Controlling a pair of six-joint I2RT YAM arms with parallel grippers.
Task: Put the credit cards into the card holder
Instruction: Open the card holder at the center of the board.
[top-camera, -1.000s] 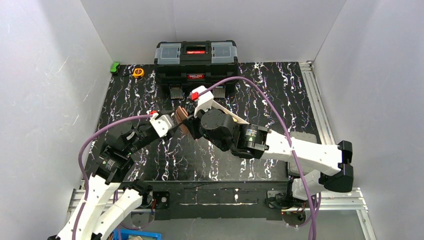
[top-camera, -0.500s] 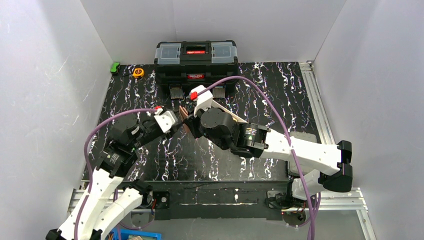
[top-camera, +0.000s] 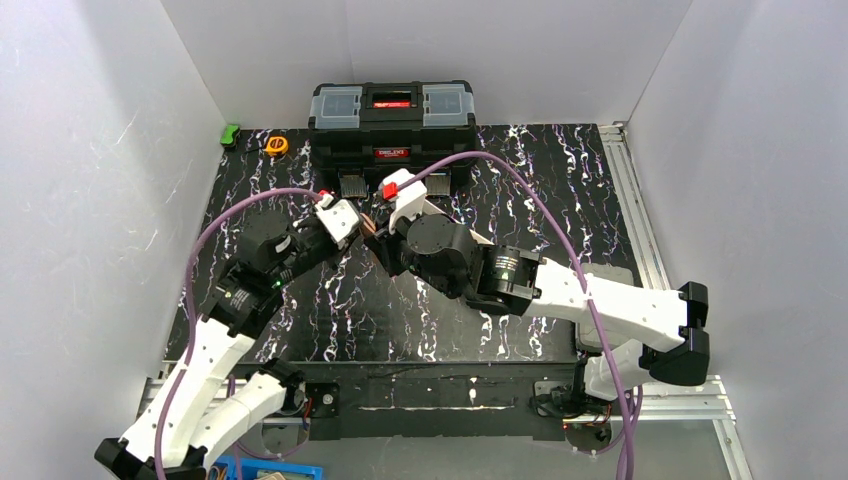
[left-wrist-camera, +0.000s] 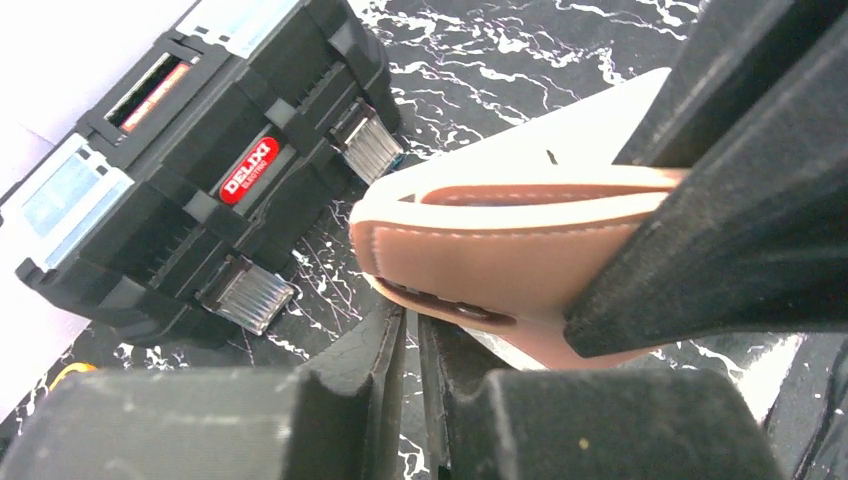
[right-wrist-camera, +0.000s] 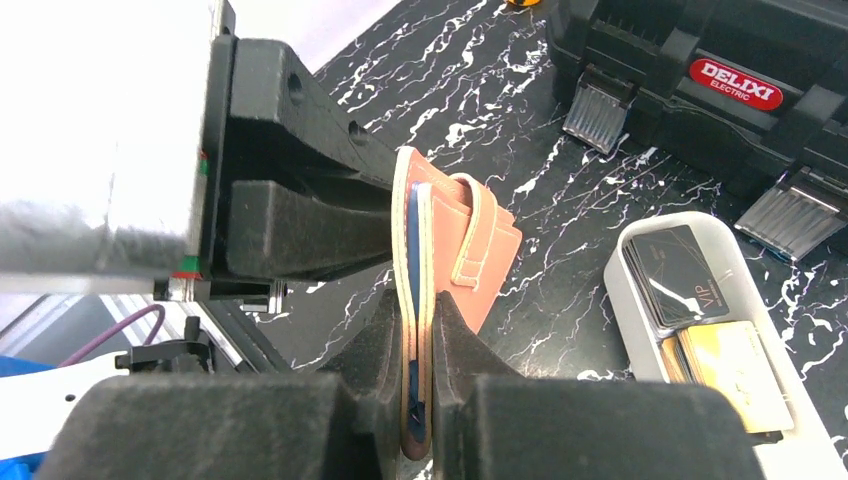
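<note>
My right gripper (right-wrist-camera: 420, 300) is shut on the tan-pink card holder (right-wrist-camera: 450, 230), which it holds edge-on above the table with its blue lining showing between the leaves. In the left wrist view the card holder (left-wrist-camera: 480, 255) sits just above my left gripper (left-wrist-camera: 412, 320). That gripper's jaws are nearly together with nothing seen between them, and their tips are at the holder's dark lower edge. The credit cards lie in a white tray (right-wrist-camera: 625, 300): a yellow-orange card (right-wrist-camera: 730, 372) and a dark stack marked VIP (right-wrist-camera: 680, 272). From above, both grippers meet at mid-table (top-camera: 370, 230).
A black DELIXI toolbox (top-camera: 392, 120) stands at the back of the marbled black mat. A green object (top-camera: 230, 134) and a yellow tape measure (top-camera: 277, 145) lie at the back left. White walls close in both sides.
My left arm has reached farther back and to the right, up to the card holder, and its jaws have closed. The right arm keeps its hold and has barely moved.
</note>
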